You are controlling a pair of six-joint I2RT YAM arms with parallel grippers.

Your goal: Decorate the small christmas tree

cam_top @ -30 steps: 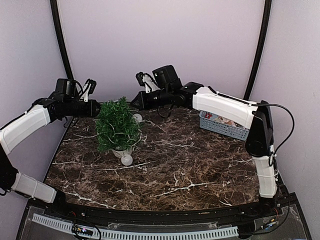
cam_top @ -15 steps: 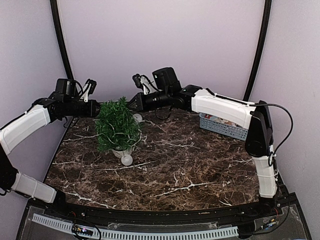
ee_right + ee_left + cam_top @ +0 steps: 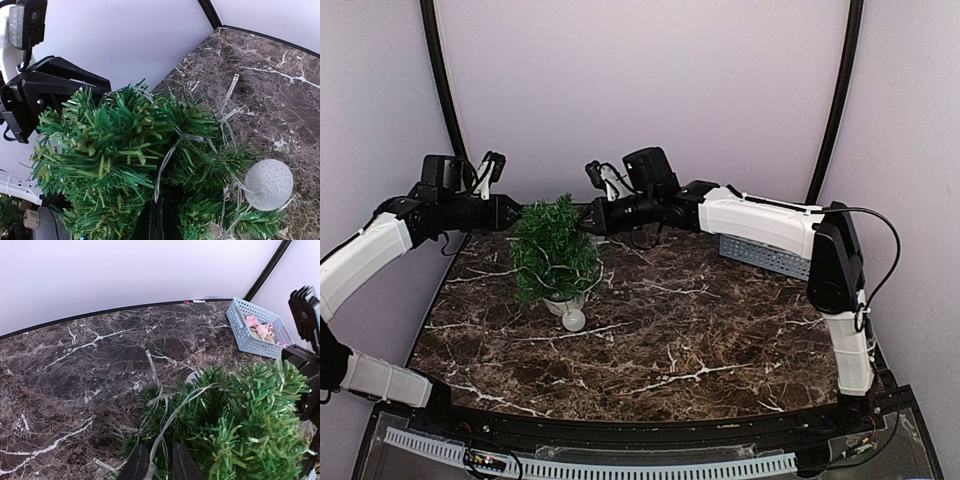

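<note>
The small christmas tree (image 3: 555,255) stands upright in its white pot (image 3: 563,305) on the left half of the desk (image 3: 700,330), squarely between the two arms. The left tool (image 3: 517,212) comes at its crown from the left and the right tool (image 3: 588,219) from the right. Both are level with the top and just touch the needles, so neither is clearly nearer. A clear light cord (image 3: 172,415) lies over the branches. It runs between the left tool's fingers, which stand slightly apart, and I cannot tell whether they pinch it. The right tool is closed, seemingly on the same cord. I judge the draping goes round the tree's upright axis.
</note>
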